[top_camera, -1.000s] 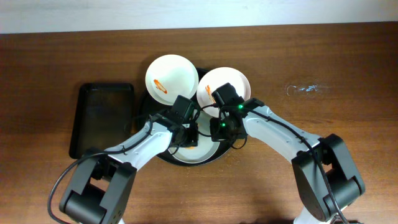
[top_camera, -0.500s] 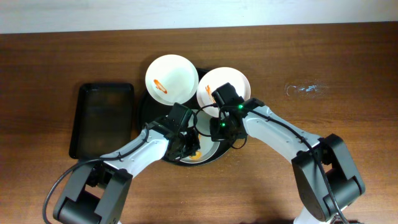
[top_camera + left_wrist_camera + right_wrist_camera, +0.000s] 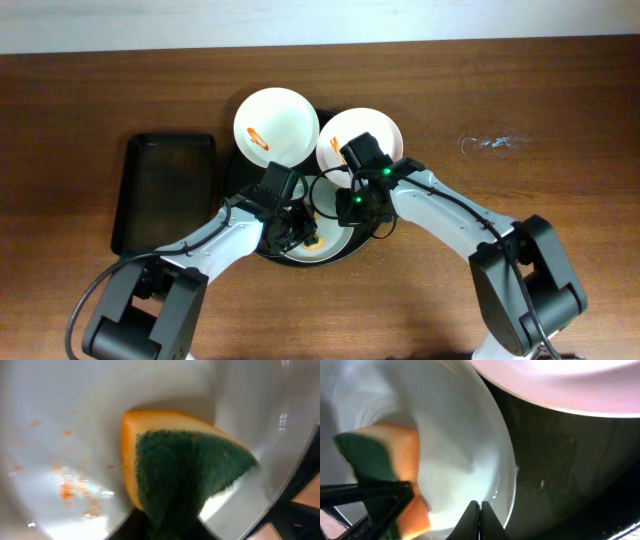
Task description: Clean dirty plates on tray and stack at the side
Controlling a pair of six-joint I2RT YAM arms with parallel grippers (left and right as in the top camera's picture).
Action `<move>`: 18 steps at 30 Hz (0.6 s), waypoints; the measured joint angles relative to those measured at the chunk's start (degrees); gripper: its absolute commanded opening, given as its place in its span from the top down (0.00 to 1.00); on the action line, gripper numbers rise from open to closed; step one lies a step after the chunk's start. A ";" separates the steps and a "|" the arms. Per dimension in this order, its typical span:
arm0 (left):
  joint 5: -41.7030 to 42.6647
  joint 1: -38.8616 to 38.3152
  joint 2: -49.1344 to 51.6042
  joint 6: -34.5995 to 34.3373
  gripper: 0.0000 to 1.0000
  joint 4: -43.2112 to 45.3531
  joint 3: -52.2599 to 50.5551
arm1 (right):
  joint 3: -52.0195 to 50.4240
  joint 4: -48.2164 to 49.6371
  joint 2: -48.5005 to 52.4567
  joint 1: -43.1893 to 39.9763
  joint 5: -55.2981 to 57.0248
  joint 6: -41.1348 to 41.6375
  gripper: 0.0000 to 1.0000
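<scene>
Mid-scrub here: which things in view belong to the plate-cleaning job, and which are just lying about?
In the job: front plate, sponge on it; back-left plate and back-right plate, both smeared orange; round tray; sponge in the left gripper; right gripper, fingers together over the front plate.

Lying about: rectangular tray, left of the round one; shiny clear patch on the table, cannot tell what.

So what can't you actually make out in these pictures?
Overhead: the nearest round white plate is mostly covered by the left arm and right arm, and the large round black tray by plates.
Left wrist: the left jaws are cut off at the bottom edge, behind the yellow-and-green sponge.
Right wrist: a neighbouring white plate is blurred.
</scene>
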 measured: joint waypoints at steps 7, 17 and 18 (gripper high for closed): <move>-0.98 0.39 -0.17 -1.25 1.00 -0.37 -0.24 | 0.00 -0.02 0.00 0.00 0.02 0.02 0.95; 3.80 10.67 -0.17 -4.31 1.00 -10.69 1.27 | 0.00 0.02 0.00 0.00 0.02 -0.02 0.95; 3.96 11.89 -0.07 -4.15 1.00 -12.28 1.75 | 0.00 0.02 0.00 0.00 0.04 0.02 0.95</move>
